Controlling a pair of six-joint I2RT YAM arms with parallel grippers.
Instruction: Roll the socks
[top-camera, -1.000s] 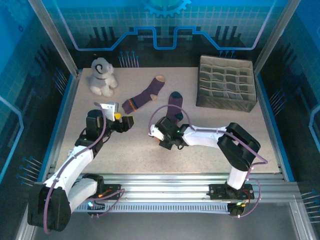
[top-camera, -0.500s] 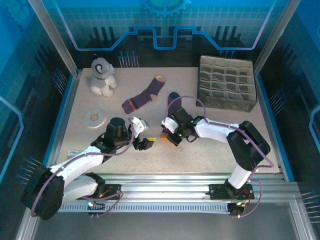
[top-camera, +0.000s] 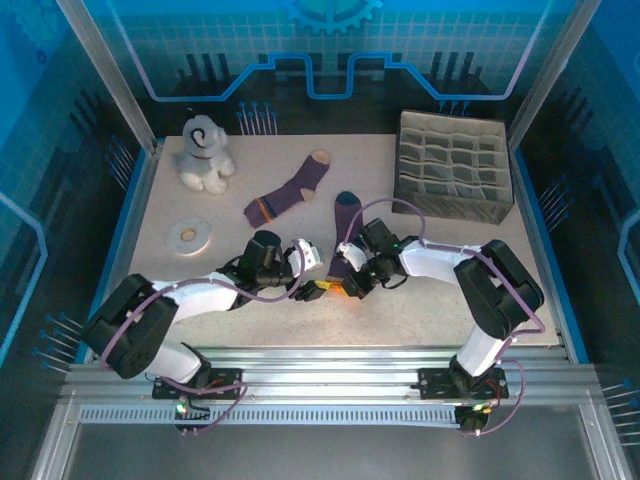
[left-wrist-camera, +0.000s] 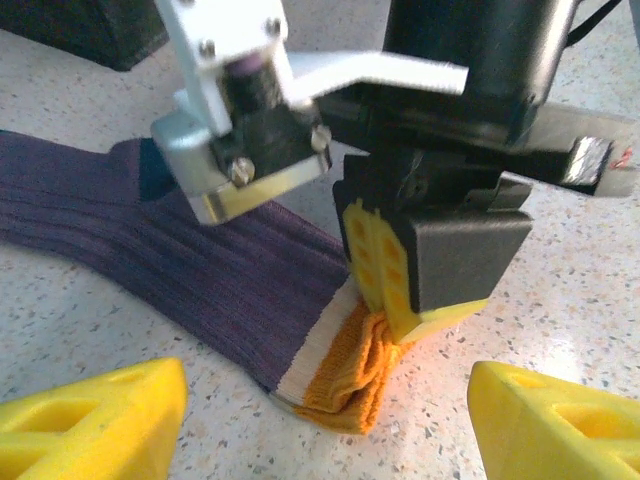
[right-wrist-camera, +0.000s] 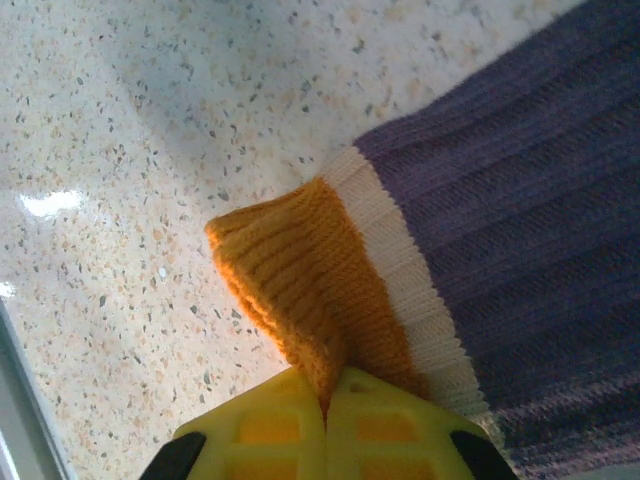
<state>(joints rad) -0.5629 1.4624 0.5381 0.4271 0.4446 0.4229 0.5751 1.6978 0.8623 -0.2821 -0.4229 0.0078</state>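
Orange cuff (right-wrist-camera: 290, 290) of navy-toed sock (top-camera: 346, 225) pinched between closed right fingers (right-wrist-camera: 390, 420), low over counter (top-camera: 450, 280). Left fingers (left-wrist-camera: 95, 410) open, straddling cuff. Suggest: grip beside right, roll evenly.

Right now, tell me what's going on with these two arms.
The right arm has its jaws shut on the orange cuff of the navy-toed sock, and the cuff is bunched up. The left arm faces it with jaws open on either side of that cuff, not gripping. The tan-toed sock lies flat farther back, untouched. Neither sock is rolled yet.
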